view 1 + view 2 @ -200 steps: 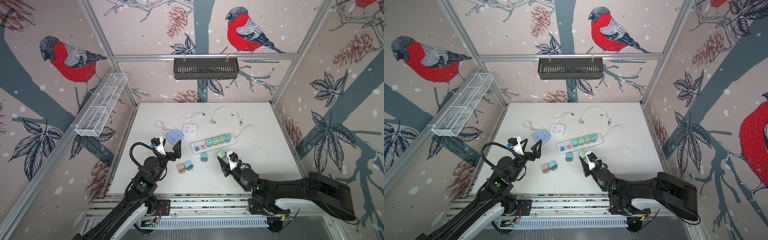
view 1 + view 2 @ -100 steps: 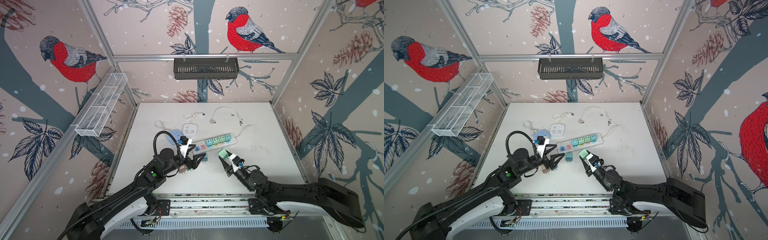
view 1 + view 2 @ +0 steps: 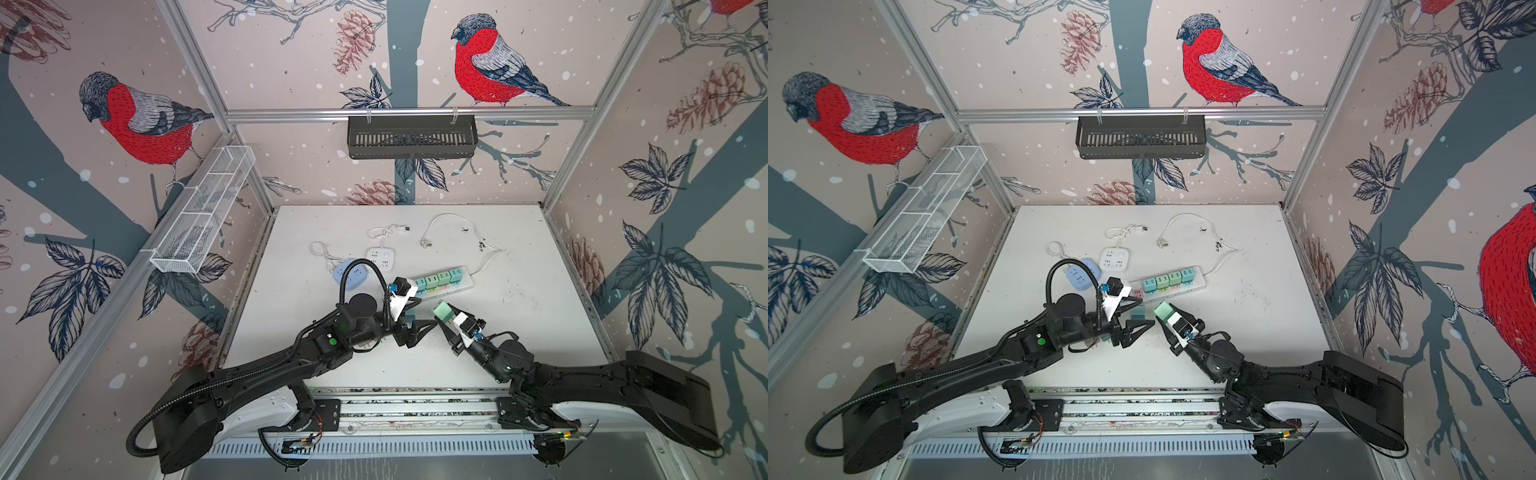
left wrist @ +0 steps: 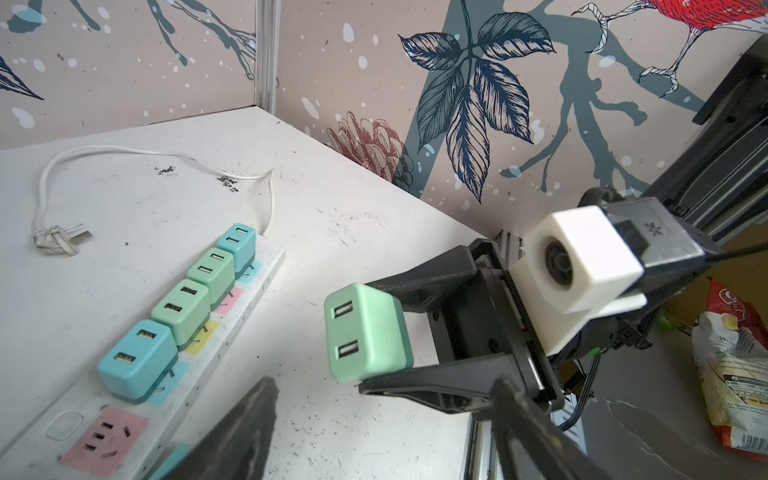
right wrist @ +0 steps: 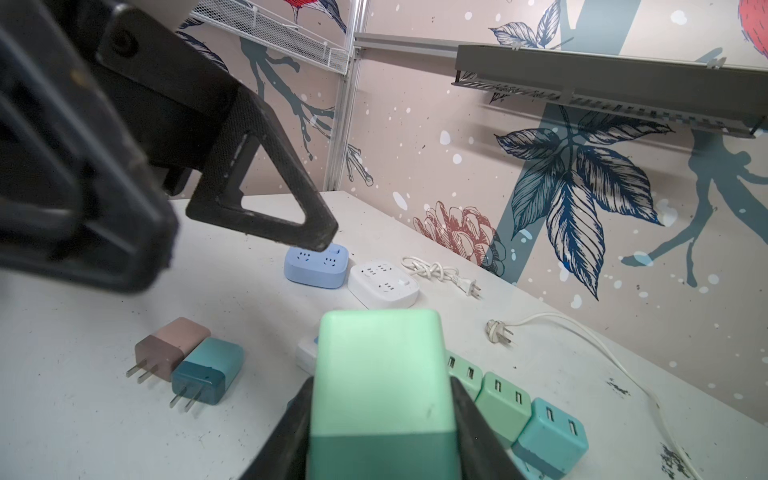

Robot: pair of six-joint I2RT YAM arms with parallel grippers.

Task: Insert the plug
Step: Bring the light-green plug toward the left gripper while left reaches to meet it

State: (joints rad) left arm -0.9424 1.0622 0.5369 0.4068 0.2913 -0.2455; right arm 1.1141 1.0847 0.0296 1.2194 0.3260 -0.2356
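Mint-green plug [image 5: 378,365] is clamped in your right fingers [image 4: 419,282], raised over the counter's [image 3: 519,324] middle, near the power strip [image 3: 466,280]. Your left fingers [image 5: 282,166] spread empty beside it, held high above the table.

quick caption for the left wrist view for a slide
Right pincer holds a mint-green plug near the power strip, four plugs already seated.

The plug [image 5: 380,374] is mint green with a darker green end. The strip [image 3: 467,281] is white with pink, yellow and blue stickers [image 4: 104,436], and the strip plugs [image 4: 183,311] are blue and green. The table [image 3: 519,332] is white. The walls [image 3: 291,62] are pinkish with red and grey birds [image 3: 482,66] and dark blue leaves [image 3: 660,286].
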